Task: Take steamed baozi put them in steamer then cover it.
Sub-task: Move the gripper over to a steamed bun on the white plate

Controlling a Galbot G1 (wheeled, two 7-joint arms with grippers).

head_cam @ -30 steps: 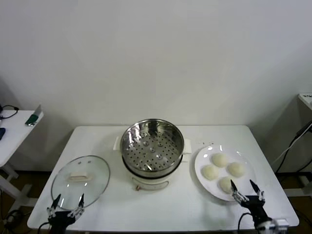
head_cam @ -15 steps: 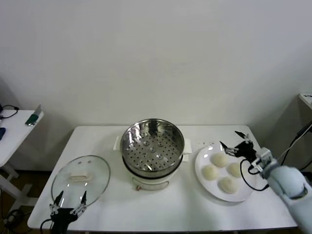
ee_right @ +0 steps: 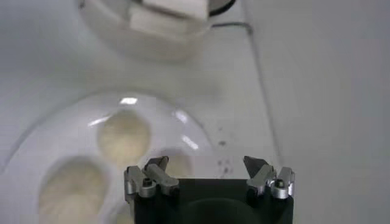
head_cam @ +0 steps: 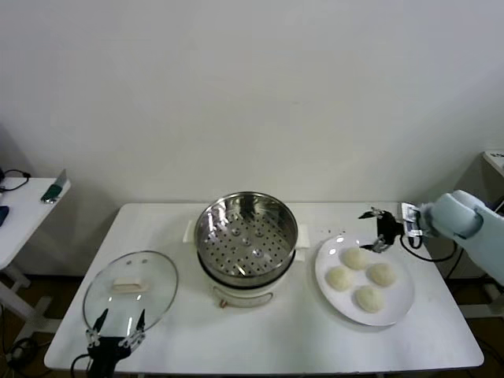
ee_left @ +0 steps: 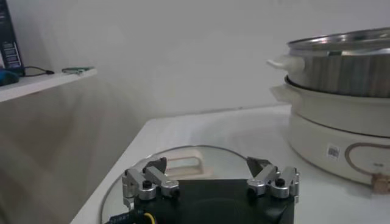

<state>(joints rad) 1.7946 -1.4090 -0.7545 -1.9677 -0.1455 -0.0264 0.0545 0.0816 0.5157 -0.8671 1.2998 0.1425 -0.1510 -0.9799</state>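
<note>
Clearly, the first step of the task is in hand: the reach for a bun. Four small round cream-white steamed baozi (head_cam: 354, 257) are seen on a flat white plate (head_cam: 399, 309) at the right side of the white worktop (head_cam: 276, 339), and none is held yet. The right gripper (head_cam: 377, 229) is placed just above the far rim of this plate, near the farthest bun, with its fingers spread apart and nothing between them. The round shiny stainless-steel steamer (head_cam: 246, 239) with the perforated bottom is standing in the middle of the worktop, and no bun is inside it. The round clear glass cover (head_cam: 131, 292) with the pale handle is lying flat at the left side. The left gripper (head_cam: 116, 331) is parked at the near edge by the cover, also with fingers apart. For the next move, it is judged that the right gripper must be lowered around one bun and closed softly, because the dough is probably squashed easily.
</note>
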